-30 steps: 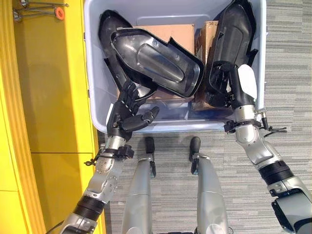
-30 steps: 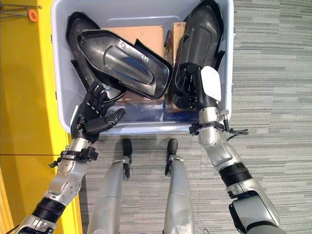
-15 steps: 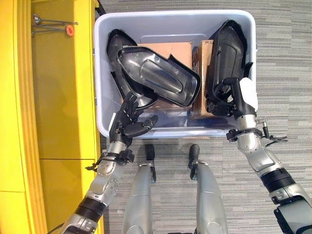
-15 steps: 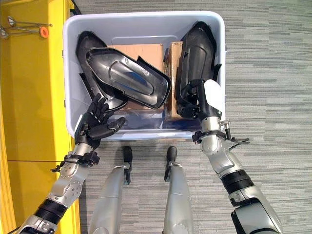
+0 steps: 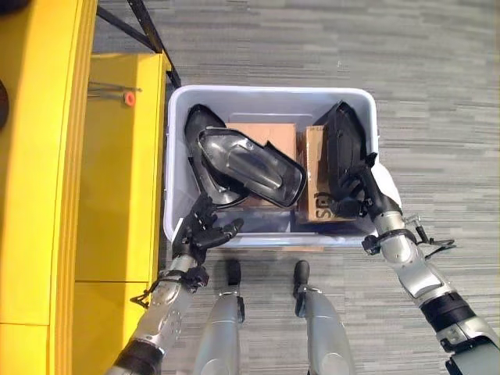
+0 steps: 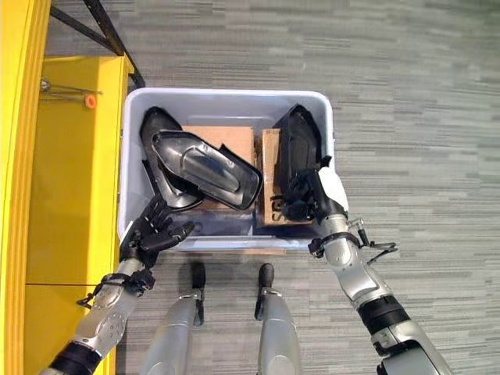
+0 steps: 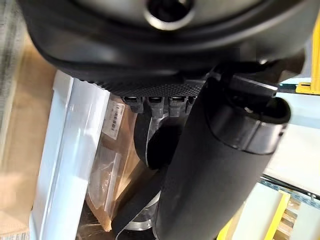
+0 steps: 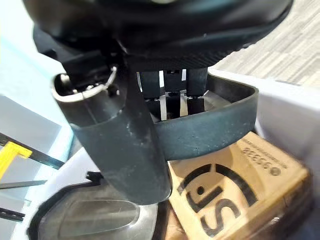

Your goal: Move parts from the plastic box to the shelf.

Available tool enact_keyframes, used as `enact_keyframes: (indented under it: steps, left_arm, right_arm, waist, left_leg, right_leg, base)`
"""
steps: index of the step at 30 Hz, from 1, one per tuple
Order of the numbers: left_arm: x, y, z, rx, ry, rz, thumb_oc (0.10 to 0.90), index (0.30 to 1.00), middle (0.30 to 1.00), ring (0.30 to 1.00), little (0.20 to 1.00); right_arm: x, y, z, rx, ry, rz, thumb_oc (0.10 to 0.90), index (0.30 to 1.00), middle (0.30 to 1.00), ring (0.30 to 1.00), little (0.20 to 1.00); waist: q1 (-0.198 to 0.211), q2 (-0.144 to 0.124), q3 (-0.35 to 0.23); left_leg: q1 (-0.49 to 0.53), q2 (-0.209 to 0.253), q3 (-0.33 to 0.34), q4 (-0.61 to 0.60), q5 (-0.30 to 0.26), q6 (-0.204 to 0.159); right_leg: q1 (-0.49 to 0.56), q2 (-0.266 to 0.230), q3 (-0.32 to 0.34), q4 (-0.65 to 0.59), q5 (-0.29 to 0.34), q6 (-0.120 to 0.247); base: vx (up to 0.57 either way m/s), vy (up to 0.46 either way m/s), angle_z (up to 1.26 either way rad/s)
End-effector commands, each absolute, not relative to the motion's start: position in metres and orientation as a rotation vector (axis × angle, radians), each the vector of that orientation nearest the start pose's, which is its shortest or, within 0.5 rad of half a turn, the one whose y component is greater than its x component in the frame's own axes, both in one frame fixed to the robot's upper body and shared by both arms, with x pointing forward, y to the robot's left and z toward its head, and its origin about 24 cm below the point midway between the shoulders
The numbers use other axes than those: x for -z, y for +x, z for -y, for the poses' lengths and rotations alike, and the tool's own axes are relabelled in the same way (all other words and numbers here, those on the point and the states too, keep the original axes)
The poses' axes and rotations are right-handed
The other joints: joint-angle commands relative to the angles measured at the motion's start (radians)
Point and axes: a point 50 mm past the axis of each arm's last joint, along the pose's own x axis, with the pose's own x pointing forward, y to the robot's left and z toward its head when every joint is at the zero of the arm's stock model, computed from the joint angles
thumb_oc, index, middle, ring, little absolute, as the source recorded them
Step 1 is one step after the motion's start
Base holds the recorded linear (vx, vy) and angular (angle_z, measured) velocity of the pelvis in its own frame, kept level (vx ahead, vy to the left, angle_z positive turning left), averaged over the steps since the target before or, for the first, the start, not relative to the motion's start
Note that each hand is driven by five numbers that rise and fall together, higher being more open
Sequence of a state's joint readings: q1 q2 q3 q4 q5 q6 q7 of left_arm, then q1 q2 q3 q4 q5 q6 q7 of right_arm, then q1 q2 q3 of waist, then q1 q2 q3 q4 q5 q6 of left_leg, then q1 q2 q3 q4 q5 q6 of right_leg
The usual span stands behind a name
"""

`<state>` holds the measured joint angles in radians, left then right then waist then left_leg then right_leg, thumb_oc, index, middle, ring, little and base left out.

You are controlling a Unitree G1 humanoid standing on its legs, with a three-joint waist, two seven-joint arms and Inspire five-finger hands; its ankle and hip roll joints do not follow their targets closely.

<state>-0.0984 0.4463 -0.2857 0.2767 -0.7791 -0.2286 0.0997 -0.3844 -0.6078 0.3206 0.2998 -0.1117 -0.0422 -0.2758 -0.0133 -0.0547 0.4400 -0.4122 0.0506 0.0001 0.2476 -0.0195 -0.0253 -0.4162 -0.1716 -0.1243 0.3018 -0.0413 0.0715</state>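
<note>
A: Where's the part?
B: The upright black moulded plastic part (image 5: 341,160) stands in the pale plastic box (image 5: 269,98), long axis running away from the right hand (image 5: 365,191), whose fingers curl round its near edge.
A: Left hand (image 5: 205,233)?
B: Relaxed, spread, holding nothing, at the box's near rim.

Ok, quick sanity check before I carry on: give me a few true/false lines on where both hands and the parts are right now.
1. The right hand is curled on the upright black part in the plastic box. True.
2. The left hand holds the large flat black part. False: it sits open at the box's near rim, holding nothing.
3. Cardboard boxes lie under the parts. True.
4. The box stands on the yellow shelf. False: it is on cardboard beside it.
</note>
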Motion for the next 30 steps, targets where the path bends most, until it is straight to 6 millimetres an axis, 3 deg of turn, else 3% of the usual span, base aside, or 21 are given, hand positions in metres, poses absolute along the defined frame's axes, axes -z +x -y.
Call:
enact_keyframes:
  steps: [1,9,13,30]
  left_arm:
    - [-0.031,0.26,-0.204,0.025,-0.271,-0.019,0.9,1.0,1.0,1.0,1.0]
    - [-0.022,0.251,-0.212,0.014,-0.264,-0.057,0.9,1.0,1.0,1.0,1.0]
    - [-0.012,0.243,-0.216,0.005,-0.267,-0.1,0.9,1.0,1.0,1.0,1.0]
    - [0.01,0.231,-0.213,-0.013,-0.292,-0.188,0.9,1.0,1.0,1.0,1.0]
  right_arm:
    - [-0.114,0.311,0.206,-0.038,-0.767,0.265,0.4,0.3,0.3,0.3,0.3]
    - [-0.135,0.304,0.204,-0.083,-0.76,0.354,0.4,0.3,0.3,0.3,0.3]
    - [-0.158,0.297,0.206,-0.103,-0.761,0.439,0.4,0.3,0.3,0.3,0.3]
    - [-0.181,0.277,0.216,-0.099,-0.776,0.529,0.4,0.3,0.3,0.3,0.3]
  waist:
    - [0.029,-0.044,-0.061]
    - [0.021,-0.055,-0.143]
    - [0.011,-0.053,-0.221]
    - [-0.022,-0.036,-0.35]
  left_leg:
    - [0.073,0.066,0.016,0.009,-0.088,-0.031]
    - [0.194,0.086,0.043,-0.115,-0.041,-0.04]
    - [0.279,0.103,0.063,-0.189,-0.014,-0.047]
    - [0.429,0.116,0.122,-0.269,-0.01,-0.05]
  right_leg:
    - [0.097,-0.081,0.008,-0.135,0.072,0.081]
    - [0.175,-0.072,0.003,-0.213,0.09,0.09]
    - [0.227,-0.06,0.01,-0.252,0.098,0.093]
    - [0.32,-0.045,0.041,-0.284,0.087,0.1]
  base:
    - [0.05,-0.022,-0.05]
    - [0.06,-0.013,-0.08]
    - [0.08,-0.021,-0.1]
    - [0.05,-0.002,-0.08]
